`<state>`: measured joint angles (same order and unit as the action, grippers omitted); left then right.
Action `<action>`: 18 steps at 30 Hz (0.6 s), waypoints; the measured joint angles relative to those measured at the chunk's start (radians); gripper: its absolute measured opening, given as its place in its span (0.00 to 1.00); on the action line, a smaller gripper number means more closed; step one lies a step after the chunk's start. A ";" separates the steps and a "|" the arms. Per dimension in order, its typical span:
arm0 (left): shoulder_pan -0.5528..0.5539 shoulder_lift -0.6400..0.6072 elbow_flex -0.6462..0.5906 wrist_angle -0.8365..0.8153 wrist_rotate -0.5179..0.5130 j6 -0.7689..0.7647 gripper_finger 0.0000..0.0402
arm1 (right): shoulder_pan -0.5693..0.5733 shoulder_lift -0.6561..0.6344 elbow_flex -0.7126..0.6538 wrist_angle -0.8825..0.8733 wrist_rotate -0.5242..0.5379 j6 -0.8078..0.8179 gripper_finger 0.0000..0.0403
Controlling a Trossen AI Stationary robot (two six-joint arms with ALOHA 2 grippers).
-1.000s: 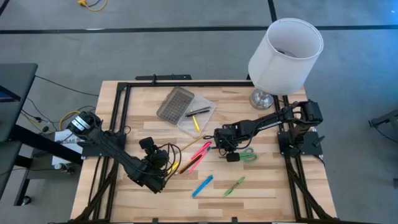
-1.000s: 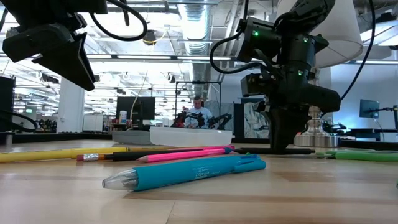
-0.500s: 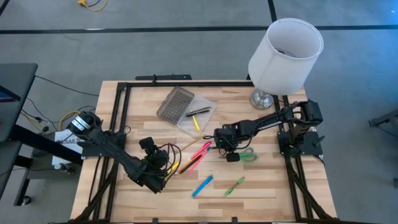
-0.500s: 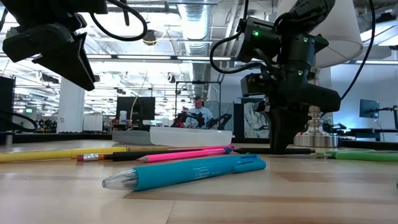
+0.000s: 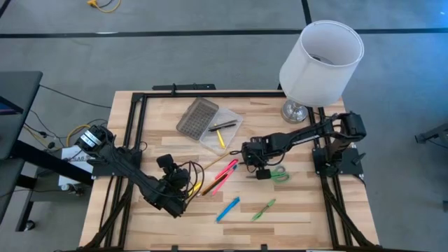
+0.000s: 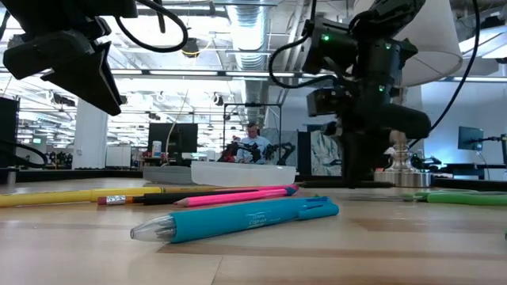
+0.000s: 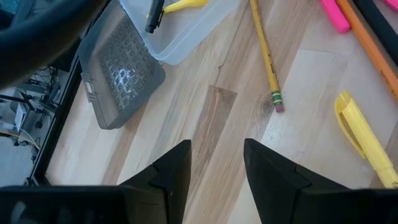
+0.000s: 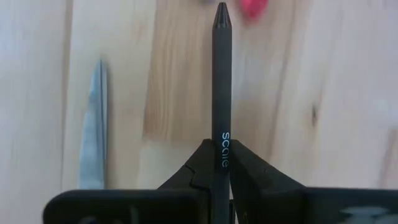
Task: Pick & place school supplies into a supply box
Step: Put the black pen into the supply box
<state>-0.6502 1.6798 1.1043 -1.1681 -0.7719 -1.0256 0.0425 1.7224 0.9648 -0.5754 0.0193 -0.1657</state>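
My right gripper (image 5: 256, 168) is near the table's middle, pointing steeply down and shut on a dark pen (image 8: 221, 81). Green-handled scissors (image 5: 277, 174) lie just right of it. Pink pens (image 5: 224, 171), a yellow pencil (image 7: 266, 56), a blue marker (image 6: 238, 219) and a green marker (image 5: 263, 208) lie flat on the wood. The clear supply box (image 5: 224, 133) sits farther back with its grey lid (image 5: 197, 117) laid open; a dark pen and a yellow thing lie inside it. My left gripper (image 7: 214, 171) hovers open at the near left, above bare wood. My right gripper pinches the dark pen's barrel (image 8: 222, 163) between its two fingers, at the white lettering. The fingers come from above, and the pen runs straight out ahead of them. Whether the pen's pointed end (image 8: 221, 14) rests on the table, I cannot tell.
A white lampshade (image 5: 320, 61) on a metal base stands at the far right corner. A black frame (image 5: 210, 92) runs along the table's edges. A yellow highlighter (image 7: 360, 137) lies near my left gripper. Bare wood shows at the near right.
My right gripper has risen slightly in the low view, with the dark pen between its fingers.
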 joint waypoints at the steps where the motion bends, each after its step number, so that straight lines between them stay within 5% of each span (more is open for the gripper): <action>1: -0.001 0.000 -0.005 0.001 -0.001 0.000 0.36 | 0.001 -0.007 -0.001 -0.016 0.012 0.000 0.05; 18: -0.001 0.000 -0.072 0.034 0.007 -0.021 0.36 | -0.059 -0.021 0.133 -0.046 0.224 -0.216 0.04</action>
<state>-0.6510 1.6802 1.0321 -1.1339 -0.7650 -1.0462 -0.0165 1.7012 1.0976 -0.6216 0.2436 -0.3817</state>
